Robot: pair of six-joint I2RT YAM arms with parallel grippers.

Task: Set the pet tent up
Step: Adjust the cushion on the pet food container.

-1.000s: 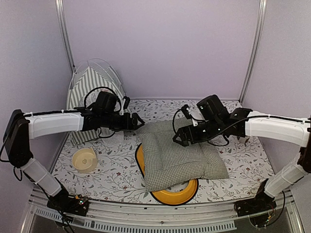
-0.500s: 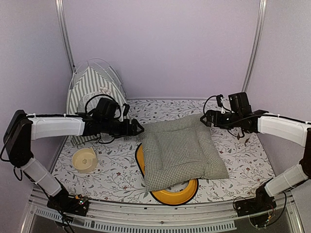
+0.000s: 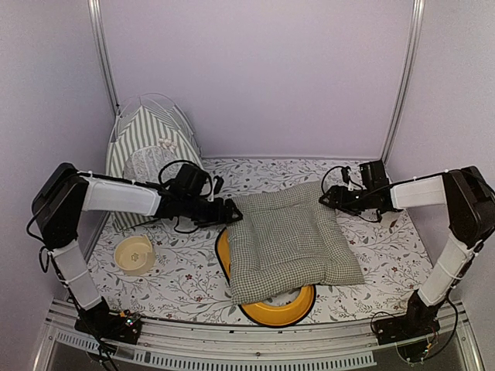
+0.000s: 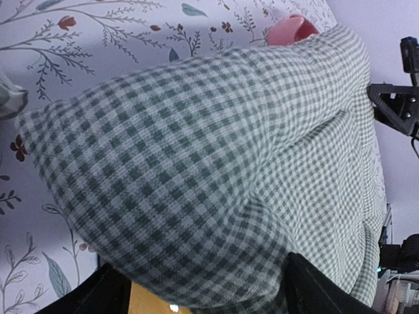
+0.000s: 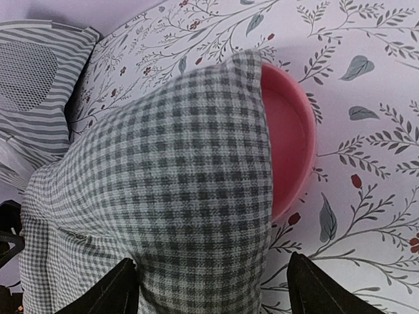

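The pet tent stands upright in the far left corner of the floral tabletop, against the lilac wall, with its base hidden behind the left arm; the checked cushion fills the centre, covering most of a yellow dish at the near edge and part of a pink bowl; a cream bowl sits near the left edge; bare tabletop lies along the far edge; the left fingers spread wide astride the cushion's far left corner; the right fingers stand equally wide around its far right corner.
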